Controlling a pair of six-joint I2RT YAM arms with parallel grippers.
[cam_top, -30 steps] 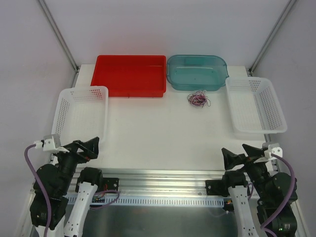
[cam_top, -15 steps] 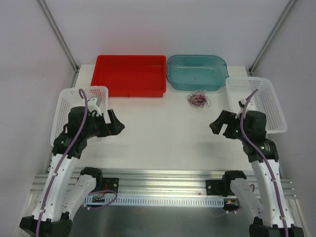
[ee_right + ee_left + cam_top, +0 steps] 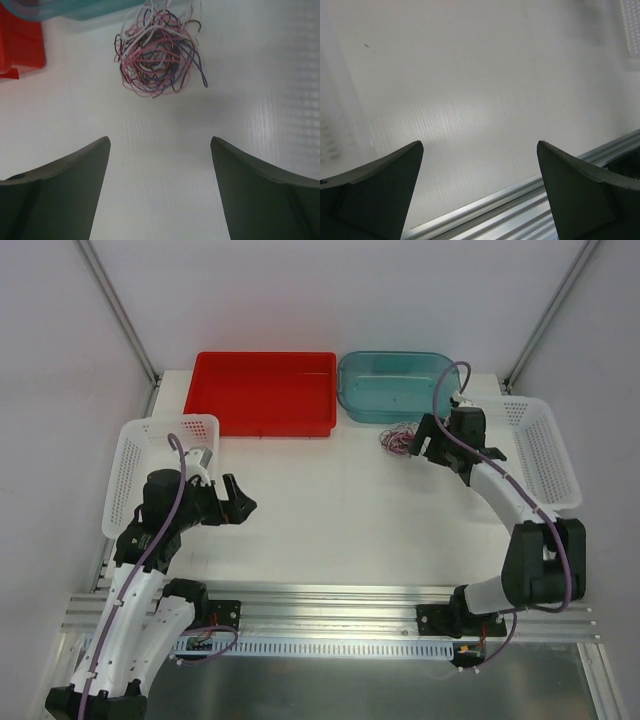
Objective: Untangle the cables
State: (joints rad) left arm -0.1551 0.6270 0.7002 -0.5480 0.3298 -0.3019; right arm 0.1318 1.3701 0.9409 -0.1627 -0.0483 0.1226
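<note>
The cables lie in one small tangled ball of pink, white, black and purple wires on the white table, just in front of the teal tub. In the right wrist view the ball sits ahead of the fingertips, untouched. My right gripper is open and empty, hovering just right of the ball; in its own view the gripper shows bare table between the fingers. My left gripper is open and empty over the left part of the table, far from the cables; its own view shows table, the metal rail and parts of the white baskets.
A red tray and a teal tub stand at the back. White mesh baskets stand at the left and right. An aluminium rail runs along the near edge.
The right arm has swung far forward and left, from mid-table to just beside the cable ball. The left arm has shifted only slightly.
</note>
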